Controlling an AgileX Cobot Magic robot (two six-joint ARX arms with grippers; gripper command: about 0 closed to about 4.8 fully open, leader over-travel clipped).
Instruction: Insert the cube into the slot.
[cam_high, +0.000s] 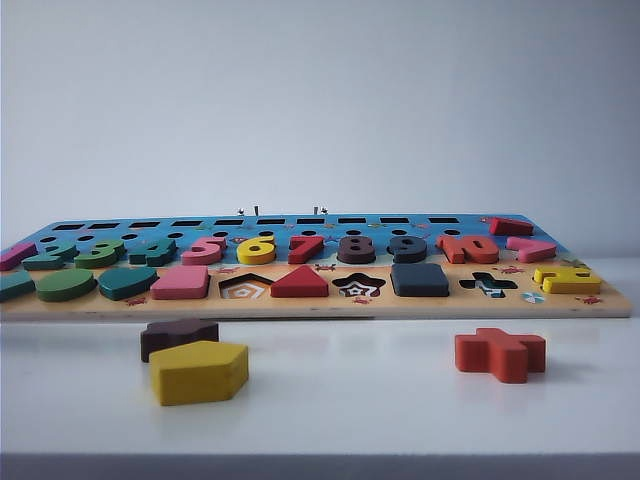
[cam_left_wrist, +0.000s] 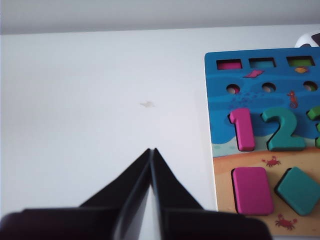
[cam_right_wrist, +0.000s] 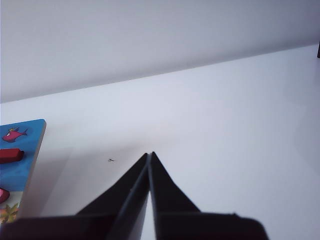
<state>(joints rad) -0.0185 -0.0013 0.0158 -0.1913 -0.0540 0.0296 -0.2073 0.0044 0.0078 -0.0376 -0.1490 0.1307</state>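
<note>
Left gripper closed, empty, over bare table beside board edge. Right gripper closed, empty, over open table past board's other edge. Cube seated in board.

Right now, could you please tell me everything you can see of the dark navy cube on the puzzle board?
The cube is a flat, near-black navy square block with rounded corners, seemingly painted wood with a matte face. It lies level in the front row of the puzzle board, apparently seated in a recess there, between the star-shaped cut-out and the cross-shaped cut-out. Only the board touches it; neither gripper shows in the exterior view.
</note>
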